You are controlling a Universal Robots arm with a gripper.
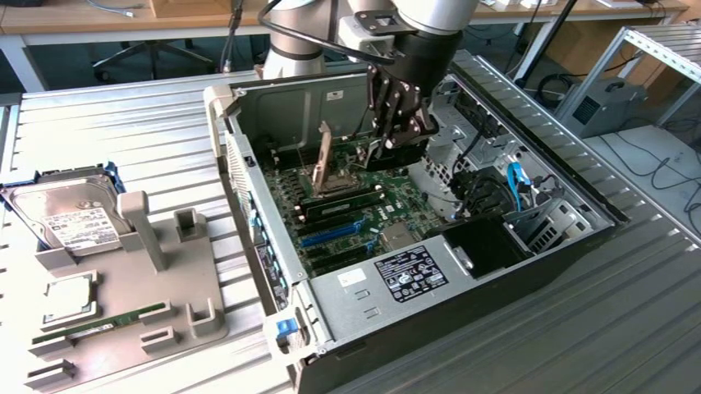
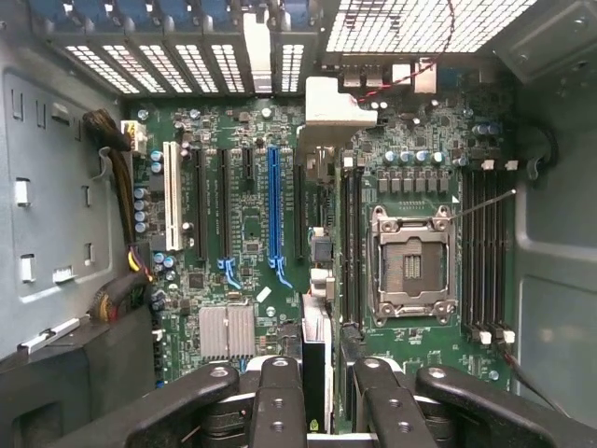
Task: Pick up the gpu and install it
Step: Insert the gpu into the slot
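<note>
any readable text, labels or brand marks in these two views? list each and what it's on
No text can be read as words.
White label on the hard drive: print too small.
Black sticker on the power supply: white print and symbols, blurred.
Small white sticker on the case frame: unreadable.
Green memory stick: no readable marking.
Motherboard: markings too fine to read.
</note>
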